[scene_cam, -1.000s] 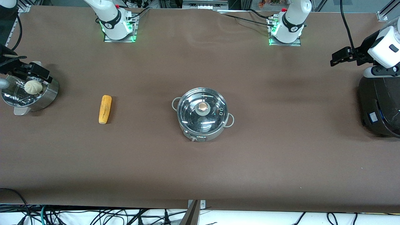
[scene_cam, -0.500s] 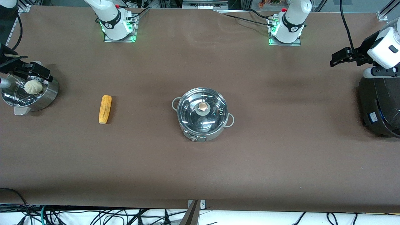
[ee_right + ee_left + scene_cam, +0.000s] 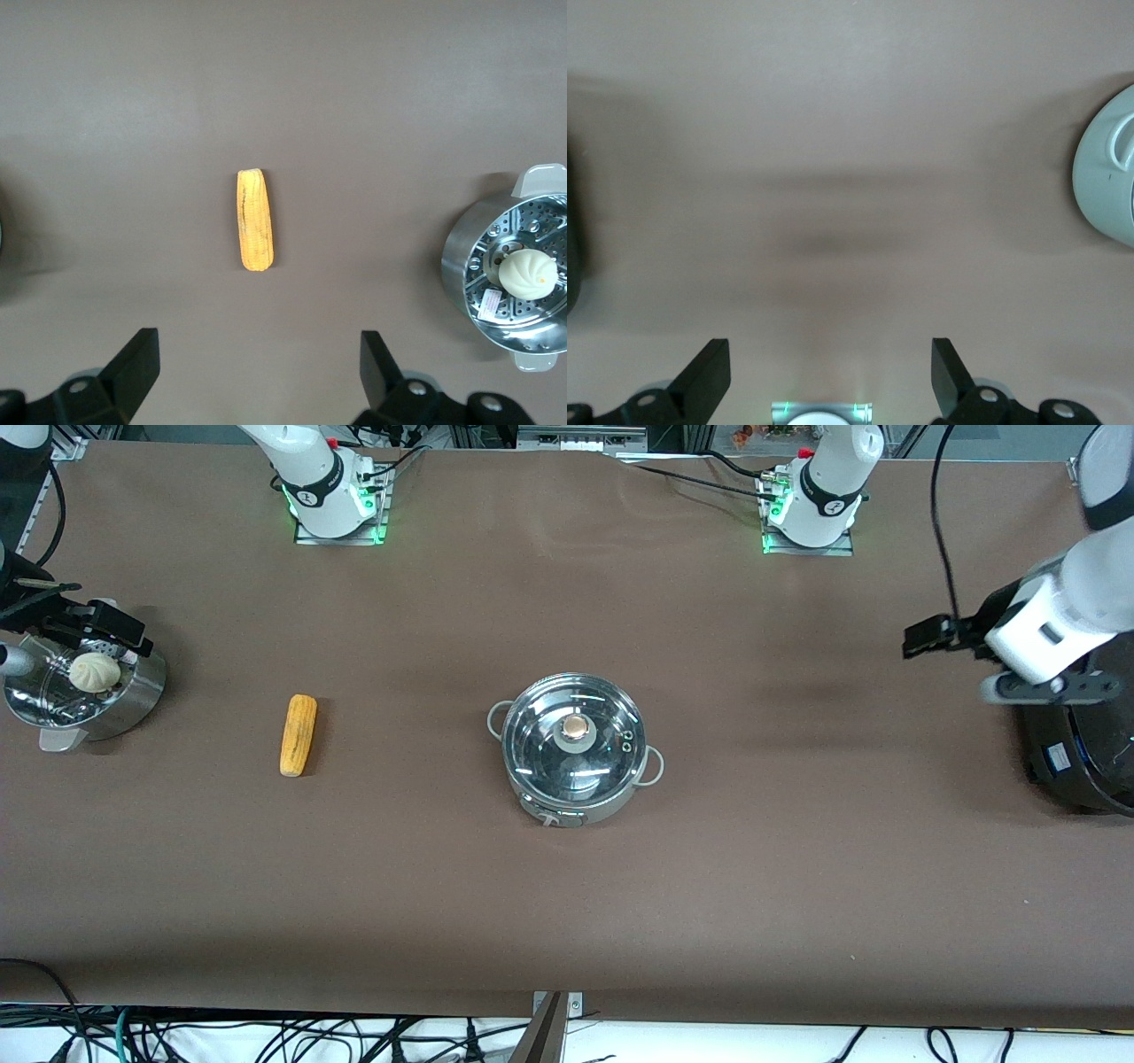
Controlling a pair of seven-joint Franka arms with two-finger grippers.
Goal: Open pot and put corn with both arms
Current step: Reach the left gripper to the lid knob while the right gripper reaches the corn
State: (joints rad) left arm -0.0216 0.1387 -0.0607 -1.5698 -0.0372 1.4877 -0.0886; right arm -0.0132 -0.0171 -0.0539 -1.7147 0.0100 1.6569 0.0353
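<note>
The steel pot stands at the table's middle with its glass lid on and the copper-topped knob upright. The corn lies on the table between the pot and the right arm's end; it also shows in the right wrist view. My left gripper is open and empty over bare table beside the black cooker. My right gripper is open and empty over the steamer basket's edge.
A steamer basket with a white bun stands at the right arm's end. A big black cooker stands at the left arm's end. A pale grey rounded object shows at the left wrist view's edge.
My left arm has swung away from above the black cooker toward the pot, its gripper now lower in the front view. The right gripper has barely moved. Pot and corn have not moved.
</note>
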